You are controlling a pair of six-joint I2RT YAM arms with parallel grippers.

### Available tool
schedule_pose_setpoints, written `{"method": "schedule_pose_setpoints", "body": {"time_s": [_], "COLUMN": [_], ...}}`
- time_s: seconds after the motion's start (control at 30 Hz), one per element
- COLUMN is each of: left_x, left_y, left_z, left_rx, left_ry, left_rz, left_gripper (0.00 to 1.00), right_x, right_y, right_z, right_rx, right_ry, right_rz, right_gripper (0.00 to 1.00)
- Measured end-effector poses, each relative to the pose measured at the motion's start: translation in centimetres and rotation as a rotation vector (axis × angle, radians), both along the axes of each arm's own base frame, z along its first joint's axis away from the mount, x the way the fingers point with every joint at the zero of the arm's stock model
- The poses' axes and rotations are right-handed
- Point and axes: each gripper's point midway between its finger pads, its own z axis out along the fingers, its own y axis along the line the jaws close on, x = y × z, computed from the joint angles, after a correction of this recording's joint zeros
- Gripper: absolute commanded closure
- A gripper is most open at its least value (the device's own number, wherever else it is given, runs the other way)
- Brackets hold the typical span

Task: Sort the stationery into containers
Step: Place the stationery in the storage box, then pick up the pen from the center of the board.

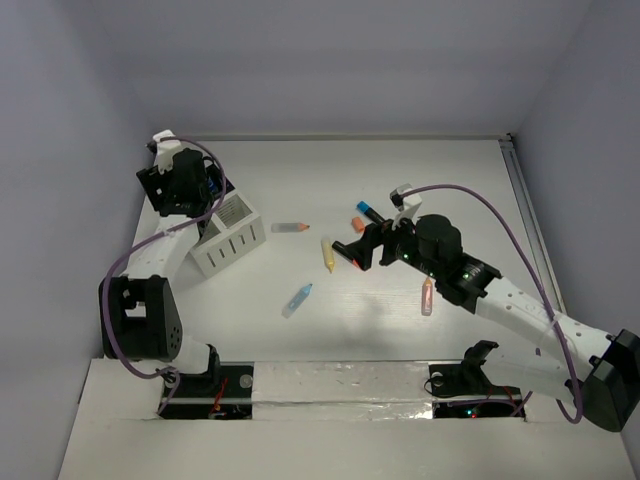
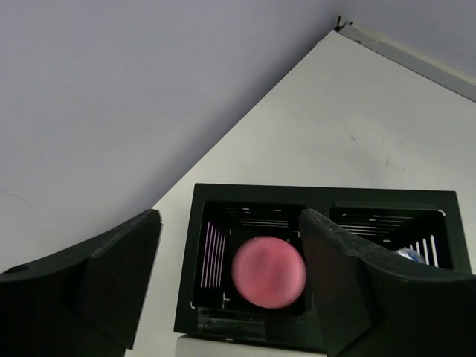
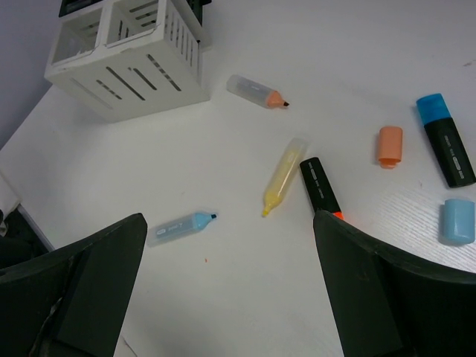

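From above, the left arm (image 1: pixel 160 255) folds toward the upper left, its wrist over the organizer (image 1: pixel 228 238). The right arm (image 1: pixel 510 300) stretches from lower right to mid-frame, near the yellow highlighter (image 1: pixel 327 255).

Left wrist: the left fingers (image 2: pixel 111 275) stand wide, with a blurred pink round end (image 2: pixel 268 272) between them, seemingly inside a black compartment (image 2: pixel 245 193).

Right wrist: the right fingers (image 3: pixel 372 290) gape wide, holding nothing, above markers scattered on the surface (image 3: pixel 245 282).
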Motion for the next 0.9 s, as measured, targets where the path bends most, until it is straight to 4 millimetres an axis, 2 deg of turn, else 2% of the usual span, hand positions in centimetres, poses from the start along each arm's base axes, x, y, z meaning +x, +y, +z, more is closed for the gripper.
{"method": "schedule_pose_setpoints", "body": {"time_s": [0.13, 0.3, 0.43, 0.47, 0.5, 0.57, 0.63, 0.67, 0.77, 0.9], "left_x": [0.0, -0.4, -1.3, -1.7, -2.2, -3.3, -4.6, -5.3, -6.9, -9.0], "left_y": [-0.6, -1.6, -3.4, -4.1, -4.8, -6.7, -9.2, -10.6, -14.4, -18.9], "left_z": [1.5, 5.8, 10.0, 11.1, 12.0, 14.0, 15.2, 15.3, 14.2, 10.5], "left_rx": [-0.019, -0.061, -0.127, -0.149, -0.17, -0.208, -0.243, -0.262, -0.319, -0.401], "left_ry": [-0.042, -0.154, -0.276, -0.31, -0.338, -0.399, -0.44, -0.45, -0.422, -0.314], "left_rz": [-0.037, -0.101, -0.198, -0.236, -0.269, -0.353, -0.458, -0.518, -0.682, -0.881], "left_gripper": [0.21, 0.22, 0.29, 0.35, 0.38, 0.46, 0.49, 0.5, 0.53, 0.54], "right_x": [0.3, 0.8, 1.4, 1.6, 1.8, 2.2, 2.8, 3.0, 3.6, 4.8], "right_y": [-0.2, -0.5, -0.9, -1.0, -1.1, -1.3, -1.5, -1.7, -2.2, -2.9], "right_z": [-0.4, -1.0, -1.5, -1.7, -2.0, -2.8, -3.8, -4.5, -6.6, -8.5], "right_rx": [-0.011, -0.03, -0.046, -0.052, -0.063, -0.084, -0.115, -0.136, -0.197, -0.248], "right_ry": [0.004, 0.011, 0.015, 0.018, 0.018, 0.03, 0.044, 0.056, 0.098, 0.154], "right_rz": [-0.018, -0.05, -0.089, -0.098, -0.11, -0.135, -0.162, -0.174, -0.2, -0.229], "right_gripper": [0.01, 0.07, 0.26, 0.4, 0.45, 0.51, 0.56, 0.61, 0.62, 0.63]}}
